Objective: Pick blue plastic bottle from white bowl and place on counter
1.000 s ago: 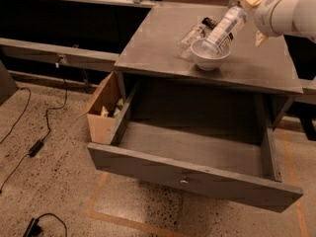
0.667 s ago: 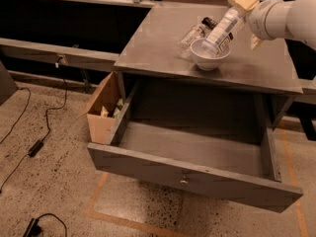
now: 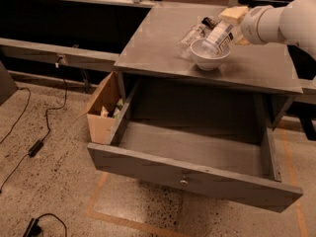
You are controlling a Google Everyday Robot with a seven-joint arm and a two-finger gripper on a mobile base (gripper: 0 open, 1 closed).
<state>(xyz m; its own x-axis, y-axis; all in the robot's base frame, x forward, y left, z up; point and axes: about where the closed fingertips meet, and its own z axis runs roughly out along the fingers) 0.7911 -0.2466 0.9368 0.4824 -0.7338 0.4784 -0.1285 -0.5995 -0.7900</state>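
The blue plastic bottle (image 3: 219, 35), clear with a white label and a dark patch, leans with its lower end in the white bowl (image 3: 210, 59) and its upper end pointing up and right. The bowl stands on the grey counter (image 3: 163, 43), right of the middle. My gripper (image 3: 234, 15), tan at the tip of the white arm (image 3: 276, 21), is at the bottle's upper end, coming in from the right. Its grip on the bottle is hidden.
A smaller clear bottle (image 3: 191, 35) with a dark cap lies on the counter just behind and left of the bowl. The wide grey drawer (image 3: 192, 174) below is pulled open. A cardboard box (image 3: 103, 113) stands at the cabinet's left. Cables (image 3: 34, 147) lie on the floor.
The arm has moved a little left and down, bringing the gripper close onto the bottle's upper end. Bottle and bowl stay in the same place.
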